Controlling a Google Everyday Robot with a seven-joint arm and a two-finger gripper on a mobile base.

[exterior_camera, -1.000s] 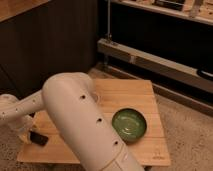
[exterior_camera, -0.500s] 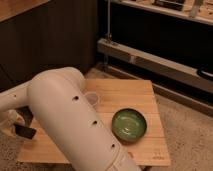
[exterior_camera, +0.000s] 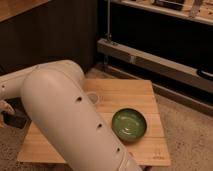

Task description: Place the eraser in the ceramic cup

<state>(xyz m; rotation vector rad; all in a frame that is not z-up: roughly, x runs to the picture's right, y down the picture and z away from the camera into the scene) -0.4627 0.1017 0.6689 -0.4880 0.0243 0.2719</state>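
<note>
My gripper (exterior_camera: 7, 111) is at the far left edge of the view, past the left edge of the wooden table (exterior_camera: 135, 92). It is shut on a dark block, the eraser (exterior_camera: 16, 119), and holds it off the table. The ceramic cup (exterior_camera: 93, 98) is small, round and whitish. It stands near the middle of the table, partly hidden behind my big white arm (exterior_camera: 70, 120). The cup is well to the right of the gripper.
A wide green glazed bowl (exterior_camera: 129, 123) sits on the table's right half, in front of and to the right of the cup. A low metal rail and shelf (exterior_camera: 150, 60) run behind the table. Speckled floor surrounds the table.
The gripper has moved left and up with the eraser, from over the table's left front part to beyond its left edge. The arm has swung left, uncovering the cup.
</note>
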